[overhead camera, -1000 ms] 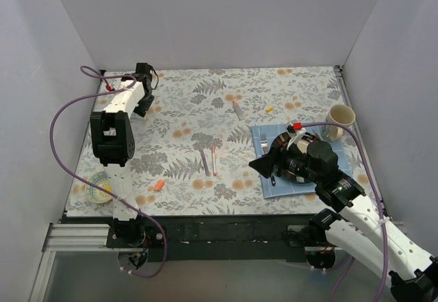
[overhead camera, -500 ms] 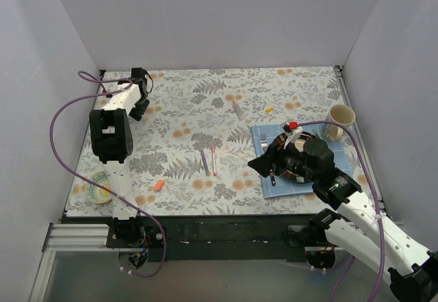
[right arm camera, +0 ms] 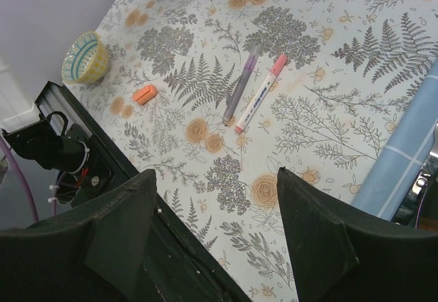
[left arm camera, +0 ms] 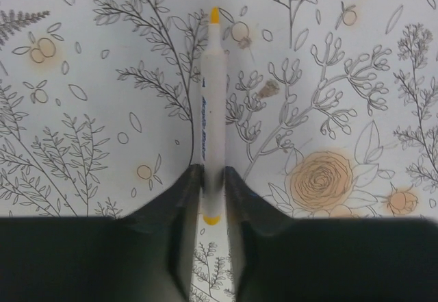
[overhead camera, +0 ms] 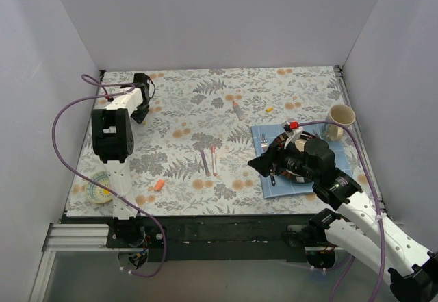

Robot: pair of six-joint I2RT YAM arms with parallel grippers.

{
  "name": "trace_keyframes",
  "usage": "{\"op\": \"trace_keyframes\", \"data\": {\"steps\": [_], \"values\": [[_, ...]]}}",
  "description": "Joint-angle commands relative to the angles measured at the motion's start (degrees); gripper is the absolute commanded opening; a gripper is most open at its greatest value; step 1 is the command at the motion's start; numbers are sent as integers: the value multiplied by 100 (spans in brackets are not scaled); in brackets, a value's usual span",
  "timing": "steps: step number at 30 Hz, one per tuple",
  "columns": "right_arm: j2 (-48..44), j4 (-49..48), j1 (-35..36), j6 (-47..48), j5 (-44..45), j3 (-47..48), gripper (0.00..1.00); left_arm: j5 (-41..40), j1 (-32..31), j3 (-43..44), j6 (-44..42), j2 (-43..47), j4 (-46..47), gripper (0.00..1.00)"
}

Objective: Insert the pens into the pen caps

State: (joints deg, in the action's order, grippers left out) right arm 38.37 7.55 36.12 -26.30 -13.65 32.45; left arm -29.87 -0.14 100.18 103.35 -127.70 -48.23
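The left gripper [left arm camera: 212, 179] clamps the rear end of a white pen [left arm camera: 209, 110], its tip pointing ahead; the light, stiff, smooth barrel likely pivots in so rearward a hold; the right gripper [right arm camera: 215, 203] stands open, empty.

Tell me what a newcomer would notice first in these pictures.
First, the left pincer at the far left corner of the table, closed on the back end of a white yellow-tipped pen. Next, the purple pen and pink-ended pen lying side by side mid-table, with the right pincer wide open to their right. An orange cap lies alone near the front edge.
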Motion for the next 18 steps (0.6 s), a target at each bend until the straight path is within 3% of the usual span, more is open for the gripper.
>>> {"op": "trace_keyframes", "data": {"steps": [1, 3, 10, 15, 18], "values": [[-128, -166, 1, 38, -85, 183, 77, 42, 5, -832, 20, 148, -74, 8], [-111, -166, 9, 29, -147, 192, 77, 288, 5, -1210, -130, 490, 260, 0], [170, -544, -8, -287, -305, 51, 77, 1457, -143, -2845, -1334, 2256, 1438, 0], [680, -702, -8, -568, 230, 393, 76, 1957, -942, -3619, -2062, 3539, 1939, 0], [1145, -983, -26, -709, 503, 806, 76, 2721, -1566, -4102, -2502, 4357, 2457, 0]]}}
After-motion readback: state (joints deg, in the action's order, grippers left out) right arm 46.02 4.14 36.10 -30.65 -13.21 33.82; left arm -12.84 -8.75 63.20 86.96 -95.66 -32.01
